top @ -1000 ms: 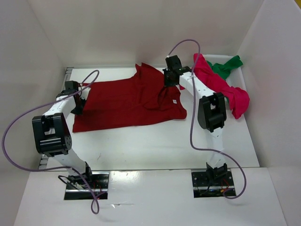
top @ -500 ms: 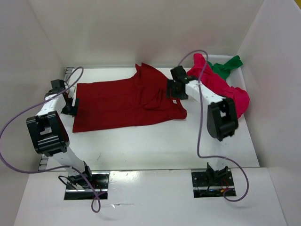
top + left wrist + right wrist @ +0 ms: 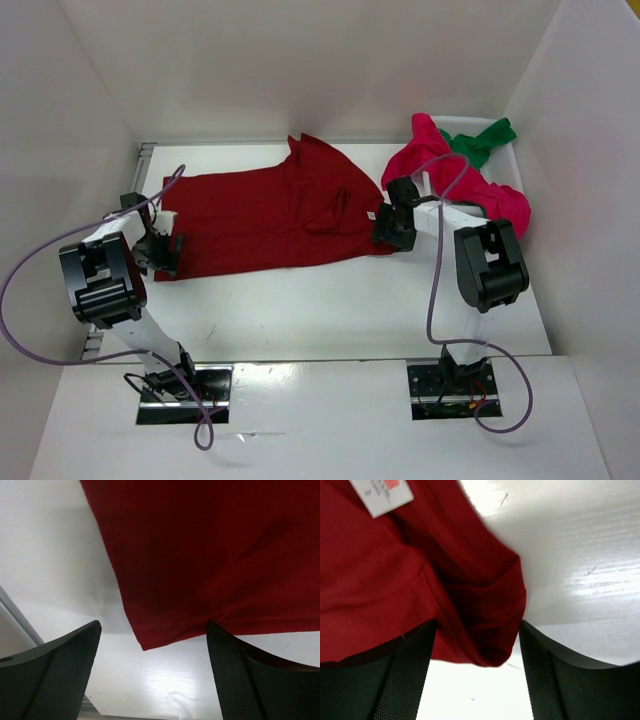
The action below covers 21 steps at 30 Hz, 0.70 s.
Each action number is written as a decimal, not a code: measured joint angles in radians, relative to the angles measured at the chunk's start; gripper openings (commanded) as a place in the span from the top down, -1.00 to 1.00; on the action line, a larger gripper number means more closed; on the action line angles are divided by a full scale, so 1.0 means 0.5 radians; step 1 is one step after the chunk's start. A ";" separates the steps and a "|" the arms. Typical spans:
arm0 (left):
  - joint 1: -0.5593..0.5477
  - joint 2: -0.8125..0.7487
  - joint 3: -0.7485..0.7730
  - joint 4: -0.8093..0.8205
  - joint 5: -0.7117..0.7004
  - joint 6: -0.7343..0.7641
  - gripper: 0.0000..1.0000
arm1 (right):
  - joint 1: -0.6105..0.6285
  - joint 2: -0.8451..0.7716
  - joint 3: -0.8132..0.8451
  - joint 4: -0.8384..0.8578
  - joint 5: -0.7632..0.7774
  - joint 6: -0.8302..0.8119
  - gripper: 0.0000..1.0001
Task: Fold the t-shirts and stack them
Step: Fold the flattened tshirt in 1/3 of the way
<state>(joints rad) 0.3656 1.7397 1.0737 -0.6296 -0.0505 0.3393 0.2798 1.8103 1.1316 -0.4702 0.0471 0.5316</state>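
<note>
A dark red t-shirt (image 3: 260, 215) lies spread on the white table, with a folded lump near its collar. A crimson t-shirt (image 3: 470, 185) and a green t-shirt (image 3: 485, 140) lie heaped at the far right. My left gripper (image 3: 162, 250) hangs open over the dark red shirt's near-left corner (image 3: 150, 635), its fingers either side of that corner and nothing held. My right gripper (image 3: 392, 228) stands open at the near-right corner, where a rumpled fold of the dark red t-shirt (image 3: 490, 625) lies between its fingers (image 3: 405, 675). A white label (image 3: 382, 495) shows on the cloth.
White walls close in the table on the left, back and right. A metal rail (image 3: 143, 155) runs along the left edge. The bare white table top (image 3: 330, 300) stretches between the shirt and the arm bases.
Both grippers have come toward the near side of the dark red shirt: the left from its left edge to the near-left corner, the right from the collar to the near-right corner.
</note>
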 measured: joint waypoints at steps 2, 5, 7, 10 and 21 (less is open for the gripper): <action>0.004 0.020 0.011 -0.002 0.050 -0.014 -0.31 | -0.024 0.001 -0.011 0.039 -0.022 0.016 -0.02; 0.004 0.069 0.053 -0.060 0.137 -0.022 0.31 | -0.065 0.000 -0.052 0.107 -0.058 0.044 0.75; 0.005 0.085 0.066 -0.080 0.199 -0.024 0.80 | -0.080 -0.008 -0.085 0.152 -0.081 0.085 1.00; -0.005 0.097 0.078 -0.111 0.269 -0.050 1.00 | -0.090 -0.039 -0.138 0.188 -0.108 0.109 1.00; -0.009 -0.192 -0.145 -0.156 0.018 0.142 1.00 | 0.056 -0.704 -0.492 -0.301 -0.188 0.371 1.00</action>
<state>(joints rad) 0.3611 1.6436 1.0012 -0.7074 -0.0414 0.4103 0.3077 1.4582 0.8856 -0.6209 -0.0467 0.7170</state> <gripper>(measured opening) 0.018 0.016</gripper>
